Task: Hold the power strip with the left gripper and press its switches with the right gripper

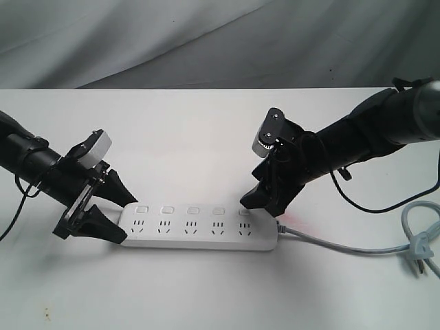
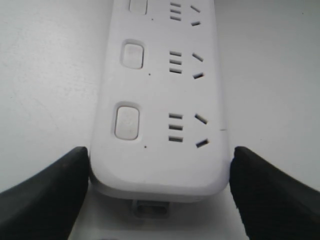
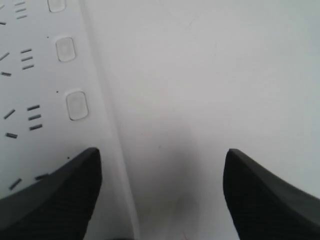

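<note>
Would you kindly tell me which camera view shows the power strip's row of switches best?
The exterior view: the switches run in one row along the power strip, all five in sight. Each wrist view shows only three at one end, the farthest cut off by the frame.

White on white, black claws
White power strip (image 1: 199, 230), grey cable (image 1: 344, 246), white table (image 1: 206, 137); left gripper (image 1: 128, 218) and right gripper (image 1: 261, 204) black.

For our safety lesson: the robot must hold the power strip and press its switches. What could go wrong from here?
The left gripper clamps only the power strip's rounded end, so a press at the far end may tip or swing it. The right gripper is open, one finger over the nearest switch; it may miss.
</note>
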You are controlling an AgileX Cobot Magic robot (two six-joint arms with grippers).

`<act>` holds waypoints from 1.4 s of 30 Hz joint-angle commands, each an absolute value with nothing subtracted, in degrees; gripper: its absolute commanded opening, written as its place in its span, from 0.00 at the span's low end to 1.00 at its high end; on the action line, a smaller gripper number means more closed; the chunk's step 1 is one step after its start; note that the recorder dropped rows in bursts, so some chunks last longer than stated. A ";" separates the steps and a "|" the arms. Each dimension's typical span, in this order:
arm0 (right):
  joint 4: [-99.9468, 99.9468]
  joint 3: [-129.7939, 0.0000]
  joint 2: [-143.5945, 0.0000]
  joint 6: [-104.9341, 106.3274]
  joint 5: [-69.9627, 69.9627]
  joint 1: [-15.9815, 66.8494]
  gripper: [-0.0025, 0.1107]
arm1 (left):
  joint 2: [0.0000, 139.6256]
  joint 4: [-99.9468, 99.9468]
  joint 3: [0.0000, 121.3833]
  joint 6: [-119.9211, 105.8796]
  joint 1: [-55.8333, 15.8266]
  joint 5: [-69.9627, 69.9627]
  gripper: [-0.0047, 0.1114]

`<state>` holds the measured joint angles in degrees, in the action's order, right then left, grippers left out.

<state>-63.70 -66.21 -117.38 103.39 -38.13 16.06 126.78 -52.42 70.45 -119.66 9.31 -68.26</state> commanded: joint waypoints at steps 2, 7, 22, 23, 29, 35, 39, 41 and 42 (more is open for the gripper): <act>-64.89 -65.78 -118.48 103.53 -39.10 16.02 0.59 | 126.61 -52.51 70.89 -119.95 9.14 -67.58 0.42; -64.56 -65.78 -119.42 103.64 -39.52 16.02 0.59 | 126.61 -52.51 70.89 -119.95 9.14 -67.58 0.42; -59.50 -65.78 -122.01 100.61 -36.77 16.02 0.59 | 126.61 -52.51 70.89 -119.95 9.14 -67.58 0.42; -59.98 -65.78 -121.53 100.61 -36.77 16.02 0.59 | 126.61 -52.51 70.89 -119.95 9.14 -67.58 0.42; -68.00 -65.78 -114.36 103.61 -38.84 16.02 0.59 | 126.61 -52.51 70.89 -119.95 9.14 -67.58 0.42; -69.21 -65.78 -102.14 101.92 -31.48 16.02 0.59 | 126.61 -52.51 70.89 -119.95 9.14 -67.58 0.42; -69.21 -65.78 -94.61 95.18 -22.35 16.02 0.59 | 126.61 -52.51 70.89 -119.95 9.14 -67.58 0.42; -69.21 -65.78 -90.80 91.09 -17.29 16.02 0.59 | 126.61 -52.51 70.89 -119.95 9.14 -67.58 0.42; -69.21 -65.78 -88.99 89.80 -15.18 16.02 0.59 | 126.61 -52.51 70.89 -119.95 9.14 -67.58 0.42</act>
